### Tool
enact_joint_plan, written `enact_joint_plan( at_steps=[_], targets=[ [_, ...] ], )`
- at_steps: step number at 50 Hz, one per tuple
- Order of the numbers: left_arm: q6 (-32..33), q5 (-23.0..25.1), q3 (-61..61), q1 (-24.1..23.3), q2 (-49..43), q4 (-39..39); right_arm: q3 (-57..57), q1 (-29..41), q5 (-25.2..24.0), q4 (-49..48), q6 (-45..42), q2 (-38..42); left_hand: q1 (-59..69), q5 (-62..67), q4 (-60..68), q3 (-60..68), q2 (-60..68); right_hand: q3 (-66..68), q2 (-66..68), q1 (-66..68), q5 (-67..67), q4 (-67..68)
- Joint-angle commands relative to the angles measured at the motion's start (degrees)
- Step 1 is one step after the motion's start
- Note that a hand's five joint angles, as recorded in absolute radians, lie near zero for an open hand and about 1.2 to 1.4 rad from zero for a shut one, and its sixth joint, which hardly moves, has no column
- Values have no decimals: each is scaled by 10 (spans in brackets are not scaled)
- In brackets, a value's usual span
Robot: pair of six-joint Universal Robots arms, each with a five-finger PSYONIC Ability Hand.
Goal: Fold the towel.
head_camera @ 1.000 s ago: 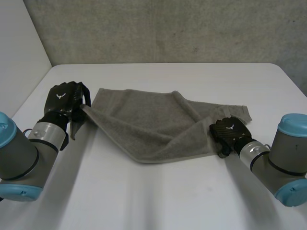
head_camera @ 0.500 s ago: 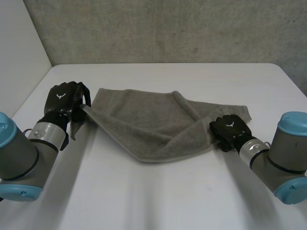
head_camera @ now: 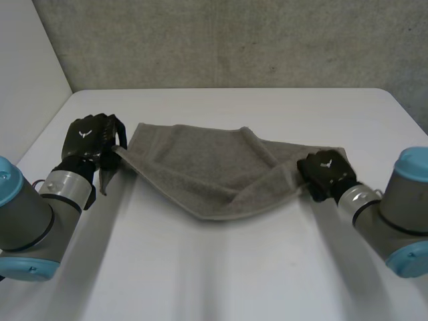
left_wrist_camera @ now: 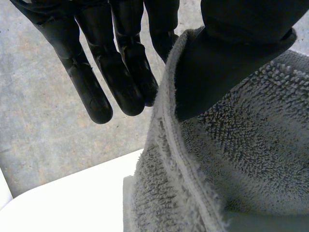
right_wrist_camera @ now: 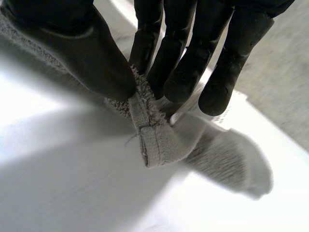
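Left hand [head_camera: 90, 137]: we see it at the left corner of the towel [head_camera: 200, 167], back turned upward, its thumb [left_wrist_camera: 217, 63] laid over the hem and pinching it against the nearest of its fairly straight fingers [left_wrist_camera: 120, 82]. Right hand [head_camera: 326, 172]: it sits at the towel's right corner, knuckles up, with thumb [right_wrist_camera: 91, 58] and fingertips [right_wrist_camera: 178, 72] closed on that corner. The left arm [head_camera: 30, 214] reaches in from the towel's near left and the right arm [head_camera: 391, 214] from its near right, both wrists angled inward toward the towel.
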Motion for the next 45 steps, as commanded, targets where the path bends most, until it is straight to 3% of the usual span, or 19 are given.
enact_joint_plan(
  at_steps=[1, 5, 10, 11, 18, 21, 25, 31, 38, 40, 43, 45],
  targets=[
    [2, 1, -8, -3, 22, -5, 13, -30, -9, 15, 63, -159, 119, 112, 102, 103, 102, 34, 37, 40, 39, 35],
    [3, 1, -10, -5, 57, -10, 8, -38, -35, 61, 100, -187, 119, 112, 102, 103, 102, 34, 37, 40, 39, 35],
    [7, 20, -28, -16, 103, -33, -4, -74, -128, 243, 72, -257, 119, 112, 102, 103, 102, 34, 37, 40, 39, 35],
    [15, 30, -31, -20, 117, -49, -4, -74, -128, 243, 72, -258, 119, 112, 102, 103, 102, 34, 37, 40, 39, 35],
    [89, 47, -40, -26, 162, -173, -22, -155, -162, 465, -129, -287, 119, 112, 102, 103, 102, 34, 37, 40, 39, 35],
    [115, 46, -40, -29, 178, -224, -43, -160, -170, 550, -173, -317, 119, 112, 102, 103, 102, 34, 37, 40, 39, 35],
    [119, 45, -41, -28, 210, -265, -66, -173, -179, 587, -169, -358, 119, 112, 102, 103, 102, 34, 37, 40, 39, 35],
    [124, 47, -57, -23, 263, -285, -76, -226, -231, 588, -170, -398, 119, 112, 102, 103, 102, 34, 37, 40, 39, 35],
    [127, 48, -47, -23, 241, -274, -83, -240, -243, 585, -179, -343, 119, 112, 102, 103, 102, 34, 37, 40, 39, 35],
    [128, 47, -41, -22, 212, -264, -114, -231, -215, 586, -192, -275, 119, 112, 102, 103, 102, 34, 37, 40, 39, 35],
    [140, 47, -15, -22, 146, -241, -136, -223, -192, 587, -203, -242, 119, 112, 102, 103, 102, 34, 37, 40, 39, 35],
    [167, 48, 23, -26, 77, -214, -189, -197, -143, 587, -212, -167, 119, 112, 102, 103, 102, 34, 37, 40, 39, 35]
  ],
)
